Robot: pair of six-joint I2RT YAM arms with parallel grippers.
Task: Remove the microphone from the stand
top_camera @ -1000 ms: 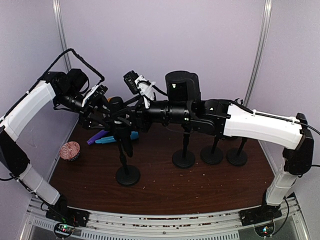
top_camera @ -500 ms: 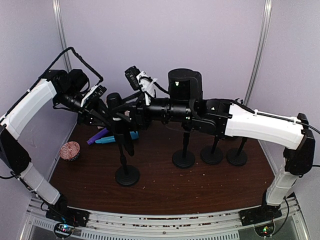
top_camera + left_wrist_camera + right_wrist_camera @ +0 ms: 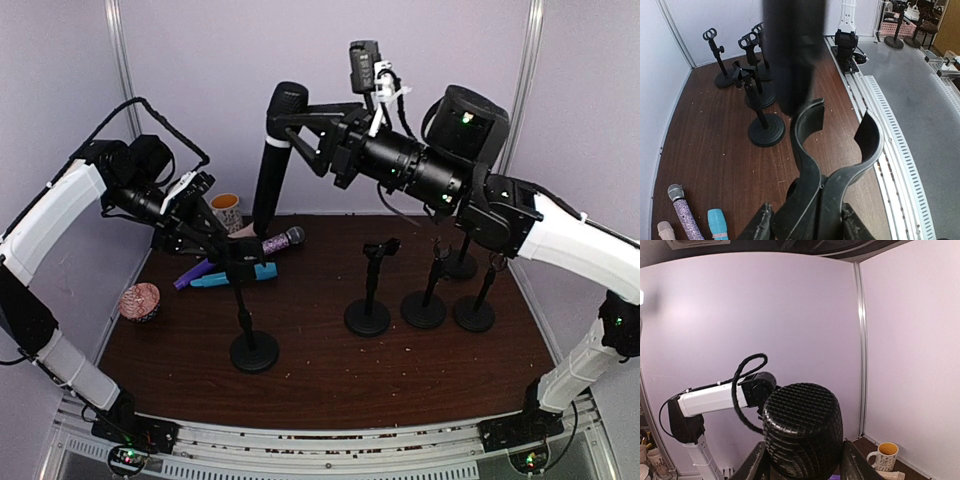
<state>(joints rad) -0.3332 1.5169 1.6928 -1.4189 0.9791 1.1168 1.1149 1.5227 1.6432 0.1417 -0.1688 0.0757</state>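
My right gripper (image 3: 292, 126) is shut on a black microphone (image 3: 272, 165) and holds it upright, high above the table and clear of the stand. Its meshed head fills the right wrist view (image 3: 802, 427) between my fingers (image 3: 756, 464). The black stand (image 3: 248, 320) is at front left with its round base (image 3: 255, 352) on the table. My left gripper (image 3: 226, 252) is shut on the stand's empty U-shaped clip (image 3: 832, 150), seen between its fingers (image 3: 759, 225). The microphone's lower end is a dark blur above the clip (image 3: 790, 55).
Four more empty stands (image 3: 367, 300) (image 3: 426, 296) (image 3: 472, 302) are at centre right. A sparkly purple microphone (image 3: 281, 242), a blue item (image 3: 232, 276), a purple item (image 3: 193, 274), a mug (image 3: 227, 212) and a cupcake (image 3: 139, 302) lie at back left.
My right gripper has lifted the black microphone up out of the stand's clip, high toward the back wall. My left gripper has stayed on the clip.
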